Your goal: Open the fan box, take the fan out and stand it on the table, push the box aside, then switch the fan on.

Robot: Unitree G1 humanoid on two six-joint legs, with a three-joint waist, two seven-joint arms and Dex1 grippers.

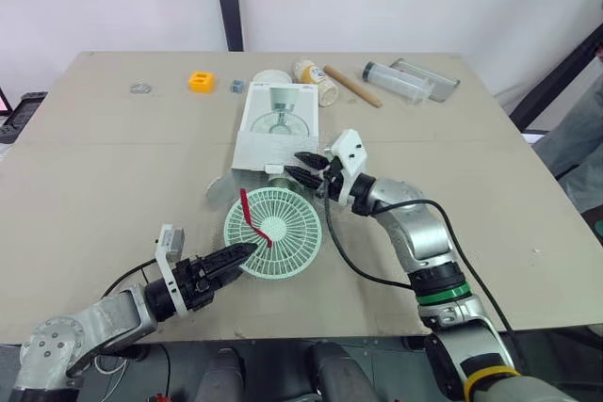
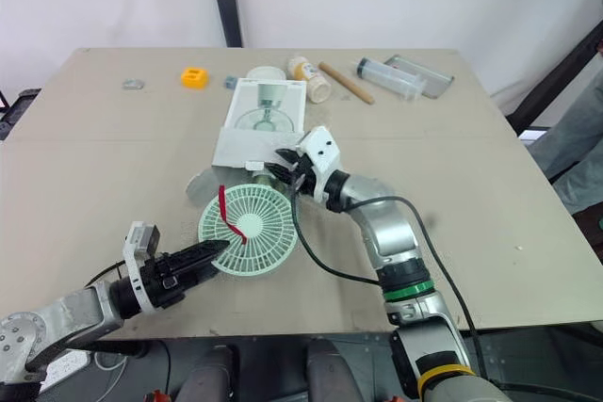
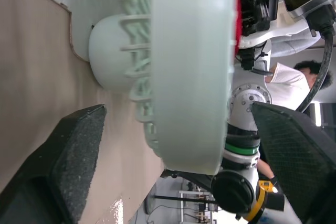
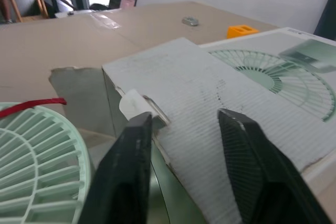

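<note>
Fan [image 1: 283,237] on worktop [image 1: 113,167] before box [image 1: 278,124]; your left claw [image 1: 250,250] spread astride its rim, right claw [image 1: 296,164] spread at the box mouth

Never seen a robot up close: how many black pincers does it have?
2. The left gripper straddles the green fan's near rim; the right gripper is at the near end of the white box. None look hidden.

Left and right of the fan box [image 1: 276,129], bare table [image 1: 113,167] left open passage. Against its near end lay the fan [image 1: 273,233], with the right gripper [image 1: 293,164] at that end and the left gripper [image 1: 247,250] at the fan's rim. Beyond its far end, a bottle [image 1: 316,80], a wooden stick [image 1: 352,86] and an orange block [image 1: 202,81] stood in the way.
</note>
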